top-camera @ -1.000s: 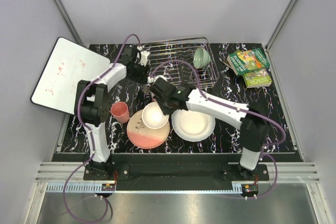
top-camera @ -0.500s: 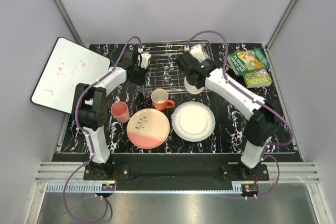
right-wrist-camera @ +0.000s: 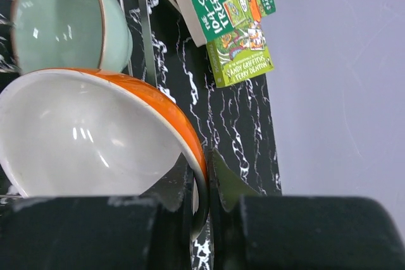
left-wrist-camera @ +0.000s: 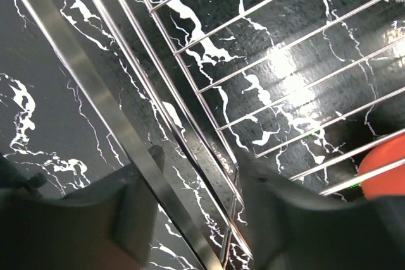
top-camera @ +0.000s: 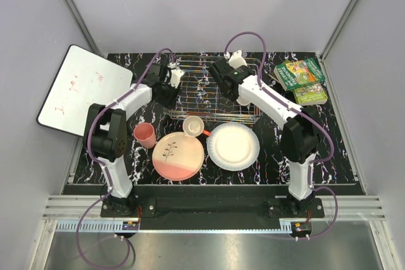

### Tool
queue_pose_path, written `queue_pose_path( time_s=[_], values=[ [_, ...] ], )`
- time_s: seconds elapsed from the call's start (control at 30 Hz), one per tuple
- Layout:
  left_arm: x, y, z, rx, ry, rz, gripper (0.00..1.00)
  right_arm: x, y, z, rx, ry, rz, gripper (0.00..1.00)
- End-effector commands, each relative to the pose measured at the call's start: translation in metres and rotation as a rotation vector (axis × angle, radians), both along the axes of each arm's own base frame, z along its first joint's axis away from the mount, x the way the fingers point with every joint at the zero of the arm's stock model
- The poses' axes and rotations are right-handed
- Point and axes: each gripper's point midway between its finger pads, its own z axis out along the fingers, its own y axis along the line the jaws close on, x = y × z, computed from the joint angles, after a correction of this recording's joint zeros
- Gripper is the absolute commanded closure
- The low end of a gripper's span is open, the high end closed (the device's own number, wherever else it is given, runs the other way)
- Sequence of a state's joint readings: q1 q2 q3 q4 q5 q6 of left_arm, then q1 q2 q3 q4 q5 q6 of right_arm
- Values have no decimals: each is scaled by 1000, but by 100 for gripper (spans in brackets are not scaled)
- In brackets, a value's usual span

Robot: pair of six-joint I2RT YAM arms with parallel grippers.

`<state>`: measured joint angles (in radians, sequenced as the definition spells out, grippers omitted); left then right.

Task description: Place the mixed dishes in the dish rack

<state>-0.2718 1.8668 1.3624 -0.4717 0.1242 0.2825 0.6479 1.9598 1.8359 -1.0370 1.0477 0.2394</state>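
Orange-and-white bowl [right-wrist-camera: 95, 137] — glossy white inside, rim in right pincer [right-wrist-camera: 201, 178]

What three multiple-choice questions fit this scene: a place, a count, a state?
1. The small pink cup stands: A in a rack; B on the black marble table beside the pink sprig-patterned plate; C on a book.
2. Plates on the table: A two; B one; C three.
3. The right fingers are: A open; B shut on a mug; C shut on the orange-and-white bowl.
Answers: B, it stands left of that plate; A, pink plus the round white plate; C, they pinch its rim.
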Motion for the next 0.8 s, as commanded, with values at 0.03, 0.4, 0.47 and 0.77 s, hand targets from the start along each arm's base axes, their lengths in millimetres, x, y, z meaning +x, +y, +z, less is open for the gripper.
queue_pose_path(
  time_s=[0.03,0.4,0.47,0.77],
  values=[
    [4,-7,23,-27,-68,-28,39,-8,-15,-11,-118,2,-41,100],
    [18,-5,41,-38,-110,7,22,-8,-16,-36,-167,64,-49,100],
    [19,-7,52,-54,-120,12,21,-6,-14,-42,-172,79,-46,100],
    [12,-12,105,-133,-147,5,18,-8,-5,-61,-135,138,-39,55]
  ],
)
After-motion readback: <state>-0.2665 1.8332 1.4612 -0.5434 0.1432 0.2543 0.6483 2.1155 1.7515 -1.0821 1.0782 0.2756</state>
